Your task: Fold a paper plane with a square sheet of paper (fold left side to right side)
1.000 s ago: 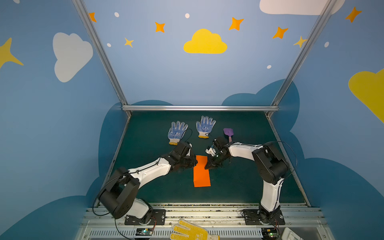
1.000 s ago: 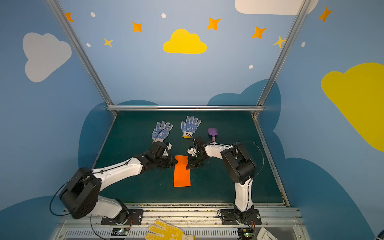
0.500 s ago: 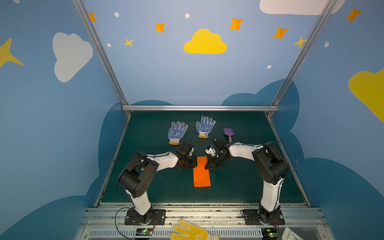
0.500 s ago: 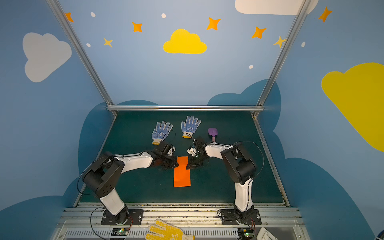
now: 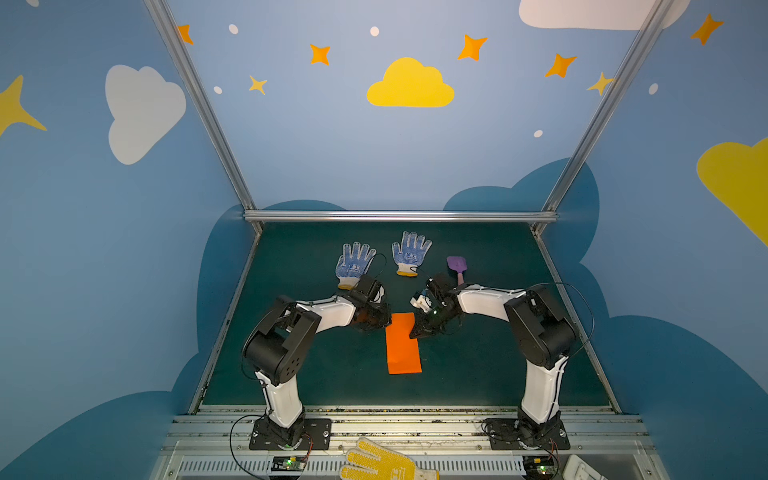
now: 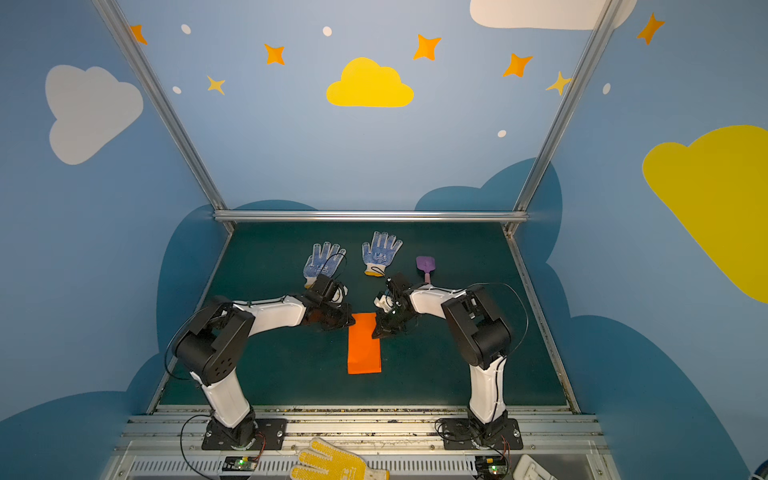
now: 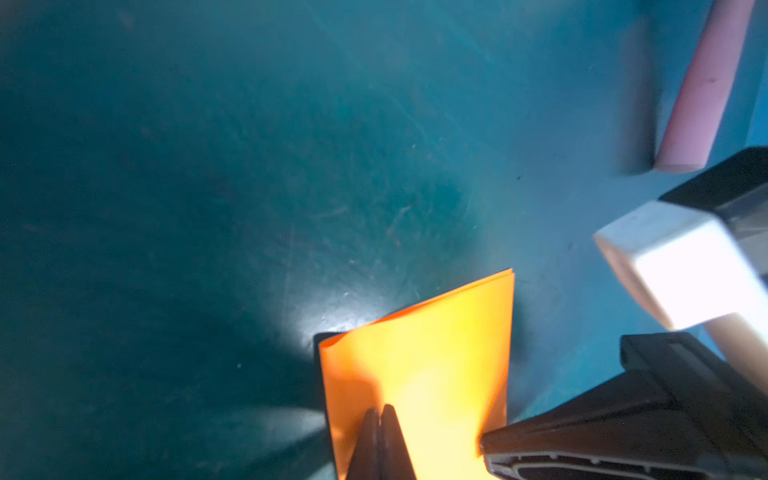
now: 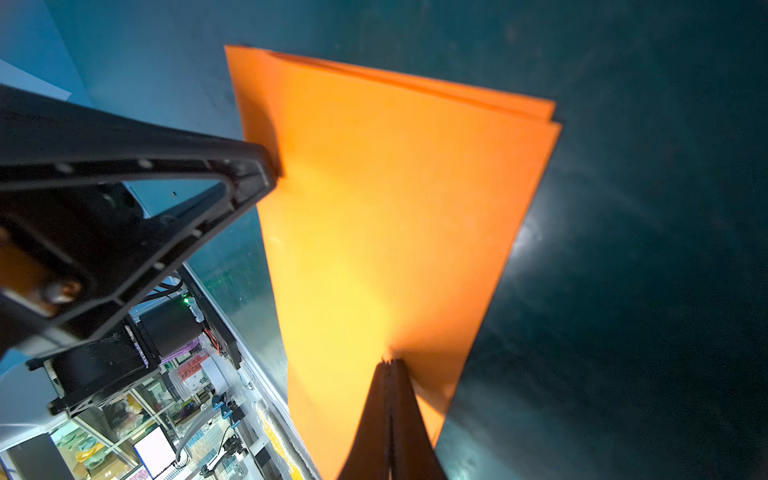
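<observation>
1. Left wrist view: my left gripper point(image 7: 379, 415) has its jaws pressed together with nothing between them. The joined tip rests on top of the paper point(image 7: 419, 361), near one long edge.
2. My right gripper point(image 7: 484, 444) comes in from the opposite side and meets the paper's other long edge. Two layers of paper show at the corner beyond it.
3. Right wrist view: my right gripper point(image 8: 390, 363) is also closed tight. Its tip is down on the paper point(image 8: 386, 208), just inside the long edge, and the sheet puckers slightly there.
4. Across the sheet, my left gripper point(image 8: 272, 168) touches the opposite long edge. The far short end shows two layers, slightly offset.
5. In both top views the paper point(image 5: 402, 347) point(image 6: 364, 347) is a folded rectangle lying flat on the mat point(image 5: 498, 365), with its long sides running front to back.
6. My left gripper point(image 5: 385, 322) point(image 6: 351, 322) sits at the rear left corner.
7. My right gripper point(image 5: 413, 333) point(image 6: 376, 333) is on the right edge, a little forward of that. The front half of the paper lies clear of both.
8. Behind my right wrist is a shovel point(image 5: 456, 264), well apart from the paper.
</observation>
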### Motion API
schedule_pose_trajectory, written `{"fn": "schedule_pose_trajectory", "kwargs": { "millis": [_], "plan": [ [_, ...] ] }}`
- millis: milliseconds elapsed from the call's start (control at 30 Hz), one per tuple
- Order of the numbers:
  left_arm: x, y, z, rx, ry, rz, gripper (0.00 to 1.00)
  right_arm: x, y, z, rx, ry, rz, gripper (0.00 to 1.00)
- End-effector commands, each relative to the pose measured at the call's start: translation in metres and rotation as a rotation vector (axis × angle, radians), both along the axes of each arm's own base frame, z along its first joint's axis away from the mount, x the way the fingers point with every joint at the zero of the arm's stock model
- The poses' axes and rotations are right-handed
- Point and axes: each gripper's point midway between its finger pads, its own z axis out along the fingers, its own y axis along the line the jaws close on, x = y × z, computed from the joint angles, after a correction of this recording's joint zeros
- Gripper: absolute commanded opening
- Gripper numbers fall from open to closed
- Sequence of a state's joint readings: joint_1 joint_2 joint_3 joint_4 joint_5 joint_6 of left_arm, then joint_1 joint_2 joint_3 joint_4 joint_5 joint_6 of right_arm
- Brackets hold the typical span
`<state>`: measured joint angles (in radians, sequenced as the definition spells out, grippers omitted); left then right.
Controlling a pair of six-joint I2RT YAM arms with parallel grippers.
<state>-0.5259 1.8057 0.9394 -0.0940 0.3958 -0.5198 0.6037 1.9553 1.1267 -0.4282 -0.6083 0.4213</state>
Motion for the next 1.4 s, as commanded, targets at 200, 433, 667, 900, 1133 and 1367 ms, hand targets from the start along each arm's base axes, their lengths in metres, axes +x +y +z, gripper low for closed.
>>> {"fn": "schedule_pose_trajectory", "kwargs": {
  "millis": [200,433,667,900,1133,1367],
  "plan": [
    [-0.011,0.021,-0.023,0.106,0.018,0.017,0.04,0.023,-0.031,-0.012,-0.186,-0.067,-0.059,0.00],
    [-0.016,0.024,-0.029,0.113,0.024,0.018,0.04,0.026,0.011,0.049,0.016,-0.108,-0.094,0.00],
    [-0.018,0.022,-0.031,0.104,0.031,0.012,0.04,0.008,0.048,0.047,0.121,-0.062,-0.164,0.00],
    [-0.019,0.021,-0.032,0.096,0.036,0.012,0.04,-0.005,0.077,0.027,0.172,-0.013,-0.196,0.00],
    [-0.019,0.020,-0.031,0.091,0.034,0.009,0.04,-0.007,0.087,0.012,0.177,0.002,-0.209,0.00],
    [-0.019,0.020,-0.031,0.089,0.032,0.009,0.04,-0.009,0.085,-0.004,0.157,0.024,-0.218,0.00]
  ]
}}
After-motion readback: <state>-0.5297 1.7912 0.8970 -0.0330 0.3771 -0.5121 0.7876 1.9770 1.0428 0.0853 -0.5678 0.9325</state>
